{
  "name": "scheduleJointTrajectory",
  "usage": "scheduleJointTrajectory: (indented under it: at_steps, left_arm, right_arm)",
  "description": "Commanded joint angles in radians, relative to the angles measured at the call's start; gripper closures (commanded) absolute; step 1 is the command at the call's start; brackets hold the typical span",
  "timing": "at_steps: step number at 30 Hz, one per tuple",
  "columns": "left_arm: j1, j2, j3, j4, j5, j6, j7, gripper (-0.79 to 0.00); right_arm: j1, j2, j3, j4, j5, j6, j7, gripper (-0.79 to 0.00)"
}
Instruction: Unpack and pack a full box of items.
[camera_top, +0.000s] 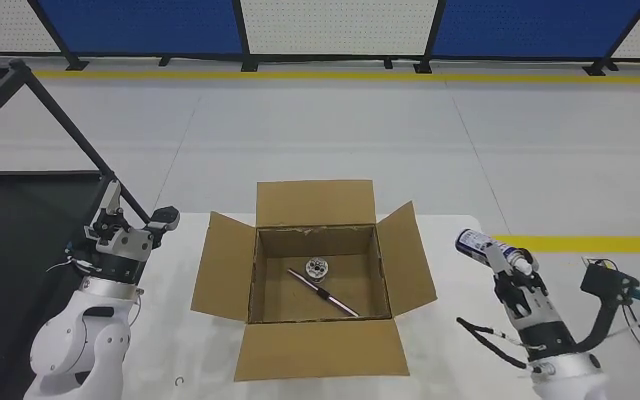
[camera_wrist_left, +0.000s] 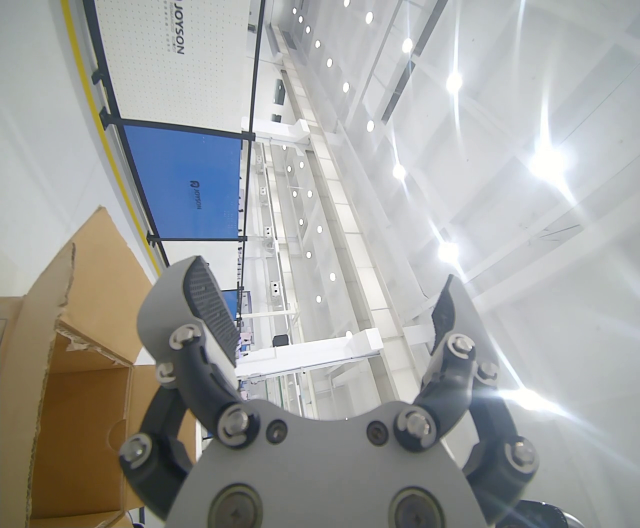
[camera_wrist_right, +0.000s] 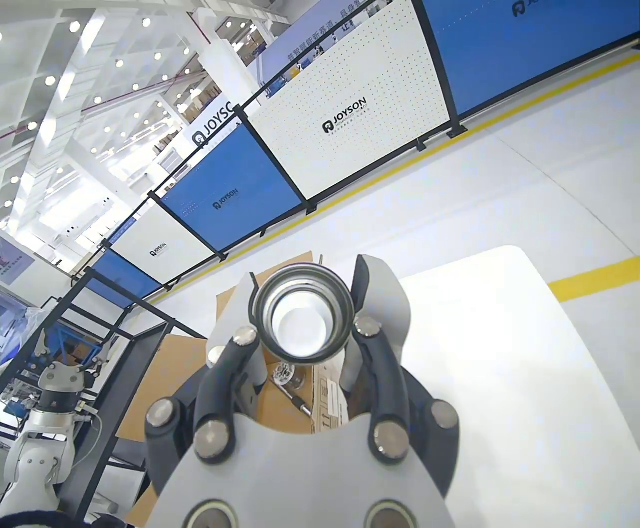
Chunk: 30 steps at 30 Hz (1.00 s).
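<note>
I am looking down from the top view at an open cardboard box (camera_top: 315, 203) standing in the middle of a white table (camera_top: 170, 330), all four flaps folded outward. On the box floor lie two things: a slim dark pen-like rod (camera_top: 322, 292) lying on a slant, and a small round item (camera_top: 317, 266) near it, closer to the far wall. I cannot make out what the round item is. To the box's right, clear of the right flap, my right gripper (camera_top: 497, 258) pinches a cylindrical can (camera_top: 478, 245), white with blue on its side and tilted away from the arm. The right wrist view looks straight at the can's shiny metal end (camera_wrist_right: 302, 312), with the gripper (camera_wrist_right: 305, 300) closed against it from both sides — one finger (camera_wrist_right: 372, 285) presses its rim. Below the can in that view I see the box (camera_wrist_right: 165, 380) with the rod (camera_wrist_right: 292, 395) inside. On the other side of the table, well apart from the box's left flap, my left gripper (camera_top: 138, 212) points upward. In the left wrist view this gripper (camera_wrist_left: 325, 295) has its two fingers spread wide with nothing between them — the ribbed pad (camera_wrist_left: 210, 305) of one faces the gap. A flap of the box (camera_wrist_left: 90, 280) shows at the side of that view. Beyond the table are a pale floor with a yellow line (camera_top: 320, 74) and blue and white partition panels (camera_top: 340, 25).
</note>
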<state>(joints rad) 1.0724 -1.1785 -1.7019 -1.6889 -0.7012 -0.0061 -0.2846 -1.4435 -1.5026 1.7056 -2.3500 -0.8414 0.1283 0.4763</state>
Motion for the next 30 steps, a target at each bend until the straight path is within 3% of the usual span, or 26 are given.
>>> scheduleJointTrajectory:
  at_steps: [1, 12, 25, 30]
  left_arm:
    - [0.000, 0.000, 0.000, 0.000, 0.000, 0.000, 0.000, -0.785]
    - [0.000, 0.000, 0.000, 0.000, 0.000, 0.000, 0.000, -0.785]
    - [0.000, 0.000, 0.000, 0.000, 0.000, 0.000, 0.000, -0.785]
    - [0.000, 0.000, 0.000, 0.000, 0.000, 0.000, 0.000, -0.785]
  right_arm:
    - [0.000, 0.000, 0.000, 0.000, 0.000, 0.000, 0.000, 0.000]
    - [0.010, 0.005, -0.013, 0.044, -0.057, 0.010, -0.006, 0.000]
    - [0.119, 0.040, 0.018, 0.240, -0.435, 0.077, 0.250, 0.000]
    - [0.149, 0.048, 0.026, 0.315, -0.506, 0.091, 0.338, 0.000]
